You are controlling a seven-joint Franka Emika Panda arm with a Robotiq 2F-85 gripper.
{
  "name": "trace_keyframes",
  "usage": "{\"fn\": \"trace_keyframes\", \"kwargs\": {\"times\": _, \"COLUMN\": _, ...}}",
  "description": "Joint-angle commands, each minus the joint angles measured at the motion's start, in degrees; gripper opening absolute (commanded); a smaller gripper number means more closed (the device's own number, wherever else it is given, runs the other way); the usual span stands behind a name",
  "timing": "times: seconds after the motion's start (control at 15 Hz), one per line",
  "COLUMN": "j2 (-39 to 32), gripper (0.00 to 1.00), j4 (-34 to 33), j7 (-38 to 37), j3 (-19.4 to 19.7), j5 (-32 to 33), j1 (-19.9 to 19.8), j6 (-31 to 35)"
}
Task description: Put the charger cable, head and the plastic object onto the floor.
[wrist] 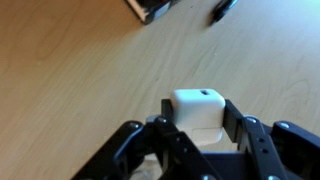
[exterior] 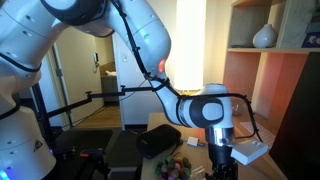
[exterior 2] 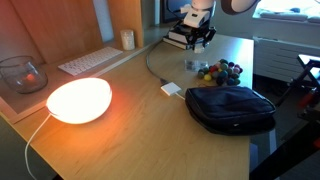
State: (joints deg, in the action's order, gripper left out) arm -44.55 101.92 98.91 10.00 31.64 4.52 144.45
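My gripper (wrist: 200,120) is shut on the head (wrist: 198,108), a small white boxy plug block held between the two black fingers just above the pale wooden tabletop (wrist: 80,80). In the second exterior view the gripper (exterior 2: 197,38) (exterior: 222,156) hangs low over the far end of the table. A thin cord, apparently the charger cable (exterior 2: 152,68), curves across the table to a small white piece (exterior 2: 172,89). The plastic object (exterior 2: 220,72), a cluster of coloured pieces, lies near the black pouch (exterior 2: 230,108). Light brown floor (exterior: 100,112) shows beyond the table.
A glowing dome lamp (exterior 2: 78,98), a white keyboard (exterior 2: 88,62), a glass bowl (exterior 2: 22,72) and a small cup (exterior 2: 127,39) stand on the table. Dark items (wrist: 150,8) lie ahead of the gripper. A shelf with a white vase (exterior: 264,36) rises beside the arm.
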Motion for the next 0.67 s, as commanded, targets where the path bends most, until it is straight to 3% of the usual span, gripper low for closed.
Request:
{"fn": "trace_keyframes", "kwargs": {"times": 0.0, "j2": 1.28, "gripper": 0.27, "j4": 2.16, "j7": -9.73, "j3": 3.35, "j5": 7.85, "j1": 3.42, "j6": -6.58}}
{"fn": "trace_keyframes", "kwargs": {"times": 0.2, "j2": 1.73, "gripper": 0.27, "j4": 2.86, "j7": -10.53, "j3": 0.08, "j5": 12.05, "j1": 1.71, "j6": -13.85}}
{"fn": "trace_keyframes", "kwargs": {"times": 0.33, "j2": 2.50, "gripper": 0.27, "j4": 3.70, "j7": -6.17, "j3": -3.72, "j5": 11.70, "j1": -0.98, "j6": -16.49}}
{"fn": "trace_keyframes", "kwargs": {"times": 0.6, "j2": 4.31, "gripper": 0.27, "j4": 6.91, "j7": 5.29, "j3": -10.82, "j5": 9.75, "j1": -6.42, "j6": -11.90}}
